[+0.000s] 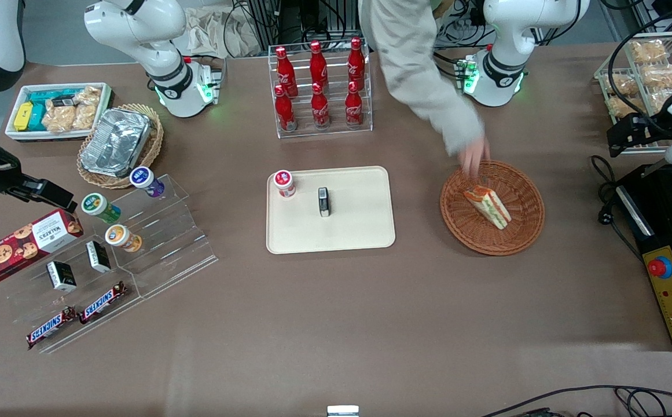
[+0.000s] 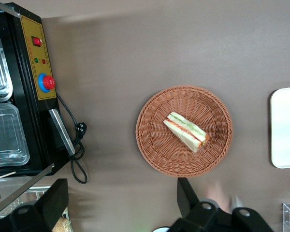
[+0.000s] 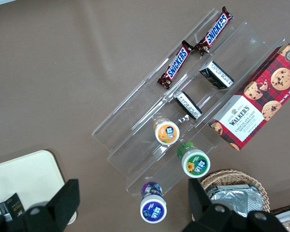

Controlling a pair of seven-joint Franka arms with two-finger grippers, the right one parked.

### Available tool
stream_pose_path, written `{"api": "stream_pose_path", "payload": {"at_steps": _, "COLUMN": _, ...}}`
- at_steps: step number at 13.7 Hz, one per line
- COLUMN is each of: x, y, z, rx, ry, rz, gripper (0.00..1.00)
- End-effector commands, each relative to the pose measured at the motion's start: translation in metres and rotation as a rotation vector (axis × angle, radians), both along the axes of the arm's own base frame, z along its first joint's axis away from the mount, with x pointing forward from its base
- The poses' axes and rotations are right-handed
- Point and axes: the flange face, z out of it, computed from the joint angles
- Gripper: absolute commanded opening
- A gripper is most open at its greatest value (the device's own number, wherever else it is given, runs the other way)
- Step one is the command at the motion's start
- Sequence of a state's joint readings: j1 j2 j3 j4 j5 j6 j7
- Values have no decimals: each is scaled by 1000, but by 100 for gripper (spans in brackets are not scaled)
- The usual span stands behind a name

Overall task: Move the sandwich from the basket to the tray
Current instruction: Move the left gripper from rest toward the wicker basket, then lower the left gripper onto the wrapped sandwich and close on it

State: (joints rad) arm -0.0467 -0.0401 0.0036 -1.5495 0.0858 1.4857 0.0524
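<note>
The sandwich (image 1: pixel 488 207), a pale wedge with orange-red and green layers, lies in the round reddish-brown basket (image 1: pixel 492 249). A person's hand (image 1: pixel 473 157) reaches over the basket's rim and hovers by the sandwich. The cream tray (image 1: pixel 347 231) lies beside the basket toward the parked arm's end, holding a red-lidded cup (image 1: pixel 284 183) and a small black box (image 1: pixel 324 201). My left gripper (image 1: pixel 631 134) hangs high over the working arm's end, open and empty. In the left wrist view the gripper (image 2: pixel 122 198) is well clear of the basket (image 2: pixel 150 145), the sandwich (image 2: pixel 186 131) and the tray (image 2: pixel 285 128).
A black sealing machine (image 1: pixel 668 255) with a red button stands at the working arm's end, with a rack of bagged pastries (image 1: pixel 639 75) above it. A rack of cola bottles (image 1: pixel 318 87) stands farther from the camera than the tray. An acrylic snack stand (image 1: pixel 139 243) sits toward the parked arm's end.
</note>
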Motion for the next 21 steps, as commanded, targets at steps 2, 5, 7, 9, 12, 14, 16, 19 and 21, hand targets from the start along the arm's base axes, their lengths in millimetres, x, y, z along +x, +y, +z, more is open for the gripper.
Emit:
{"api": "stream_pose_path", "payload": {"at_steps": 2, "x": -2, "y": -2, "z": 6, "rx": -10, "ry": -12, "rz": 6, "gripper": 100}}
{"api": "stream_pose_path", "payload": {"at_steps": 5, "x": -6, "y": -6, "z": -12, "rx": -7, "ry": 39, "rz": -7, "gripper": 100}}
{"api": "stream_pose_path", "payload": {"at_steps": 7, "x": -26, "y": -10, "z": -43, "rx": -40, "ry": 56, "rz": -2, "gripper": 100}}
{"api": "stream_pose_path", "payload": {"at_steps": 9, "x": -52, "y": -13, "z": -80, "rx": -88, "ry": 21, "rz": 40, "gripper": 100}}
{"api": "stream_pose_path", "payload": {"at_steps": 12, "x": -68, "y": -24, "z": -145, "rx": -131, "ry": 3, "rz": 139, "gripper": 100}}
{"api": "stream_pose_path", "payload": {"at_steps": 14, "x": -77, "y": -34, "z": -184, "rx": -122, "ry": 11, "rz": 180, "gripper": 100}}
{"api": "stream_pose_path", "payload": {"at_steps": 16, "x": -86, "y": -45, "z": -214, "rx": -107, "ry": 39, "rz": 259, "gripper": 100}}
{"api": "stream_pose_path", "payload": {"at_steps": 19, "x": -86, "y": -67, "z": -262, "rx": -61, "ry": 86, "rz": 468, "gripper": 100}}
{"api": "stream_pose_path", "payload": {"at_steps": 21, "x": -84, "y": -74, "z": -287, "rx": -54, "ry": 79, "rz": 542, "gripper": 100}}
